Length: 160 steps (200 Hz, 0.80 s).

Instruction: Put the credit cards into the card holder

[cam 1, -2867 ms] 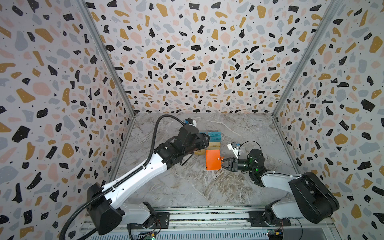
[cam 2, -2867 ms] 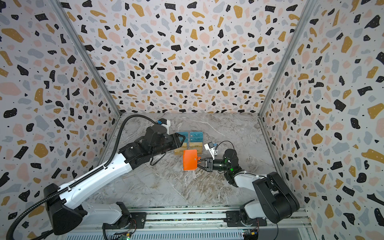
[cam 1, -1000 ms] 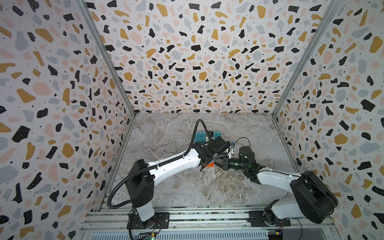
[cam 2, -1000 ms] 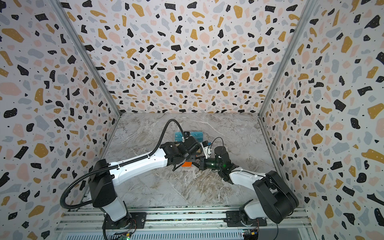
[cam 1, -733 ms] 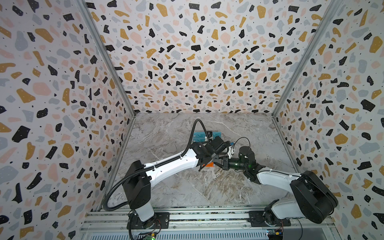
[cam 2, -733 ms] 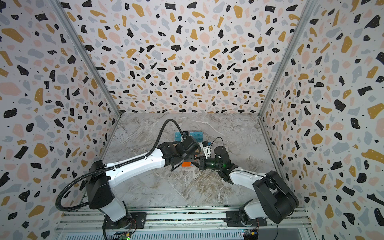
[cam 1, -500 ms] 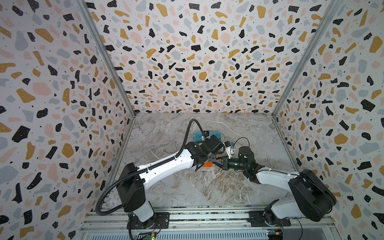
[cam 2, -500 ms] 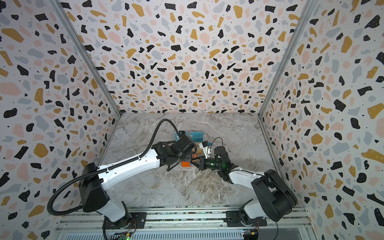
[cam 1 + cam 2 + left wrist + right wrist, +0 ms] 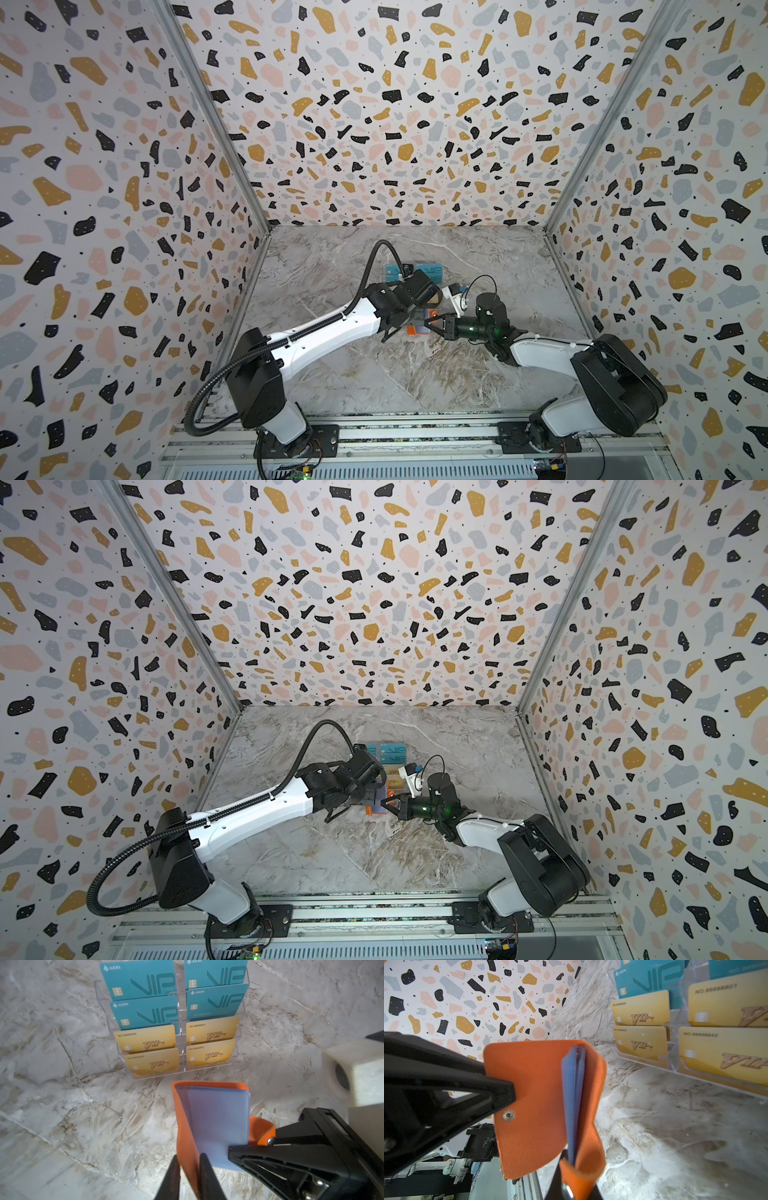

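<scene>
The orange card holder [image 9: 185,1126] hangs partly open just above the marble floor, its clear bluish sleeves [image 9: 218,1120] showing. My left gripper [image 9: 189,1156] is closing on its front cover flap. My right gripper [image 9: 575,1167] is shut on the sleeves and the back cover by the snap tab [image 9: 262,1132]. In both top views the two grippers meet at the holder [image 9: 412,331] [image 9: 369,811], the left gripper [image 9: 409,320] facing the right gripper [image 9: 430,322]. Several gold credit cards [image 9: 145,1040] [image 9: 640,1008] stand in the lower tiers of a clear rack just behind.
The clear plastic rack [image 9: 99,995] also holds teal VIP cards [image 9: 141,978] in its upper tiers and stands toward the back wall [image 9: 415,270]. The right wrist camera housing [image 9: 353,1072] is close beside the holder. Terrazzo walls enclose three sides, and a rail [image 9: 374,436] runs along the front.
The left arm came down to the holder, and its jaws are now closing on the front cover. The right gripper kept its hold.
</scene>
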Motion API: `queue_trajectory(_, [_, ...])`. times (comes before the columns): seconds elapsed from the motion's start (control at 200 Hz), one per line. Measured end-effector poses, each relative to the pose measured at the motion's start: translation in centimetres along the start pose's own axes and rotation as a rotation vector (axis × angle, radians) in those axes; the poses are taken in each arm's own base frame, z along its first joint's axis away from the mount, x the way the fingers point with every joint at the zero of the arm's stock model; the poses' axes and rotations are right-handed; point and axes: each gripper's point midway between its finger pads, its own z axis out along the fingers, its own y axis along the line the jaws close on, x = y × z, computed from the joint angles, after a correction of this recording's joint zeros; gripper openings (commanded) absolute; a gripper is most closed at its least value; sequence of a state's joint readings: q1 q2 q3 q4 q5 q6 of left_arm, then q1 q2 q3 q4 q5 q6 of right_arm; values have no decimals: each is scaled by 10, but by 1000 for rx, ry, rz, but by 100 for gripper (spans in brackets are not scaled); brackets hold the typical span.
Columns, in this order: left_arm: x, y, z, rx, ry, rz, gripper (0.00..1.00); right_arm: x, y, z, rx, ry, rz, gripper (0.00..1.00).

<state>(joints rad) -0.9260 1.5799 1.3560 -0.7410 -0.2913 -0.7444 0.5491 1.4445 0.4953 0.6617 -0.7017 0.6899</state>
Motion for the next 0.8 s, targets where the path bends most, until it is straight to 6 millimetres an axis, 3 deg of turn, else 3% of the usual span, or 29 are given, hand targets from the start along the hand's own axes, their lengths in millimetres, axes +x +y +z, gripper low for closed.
queue_trajectory(0.1, [3,3,1,23,11,-10,0,2,-1,0,4,6,5,0])
queue_trajectory(0.496, [5,18,-2,235,28,-81,0,2,-2,-1,0,11,3,2])
queue_trajectory(0.571, [9,17,4,292,40,-90,0,4,-4,-2,4,19,14,9])
queue_trajectory(0.711, [22,13,17,374,89,-102,0,11,-12,-4,28,42,38,39])
queue_trajectory(0.801, [34,8,24,412,135,-97,0,19,-18,-7,52,58,46,47])
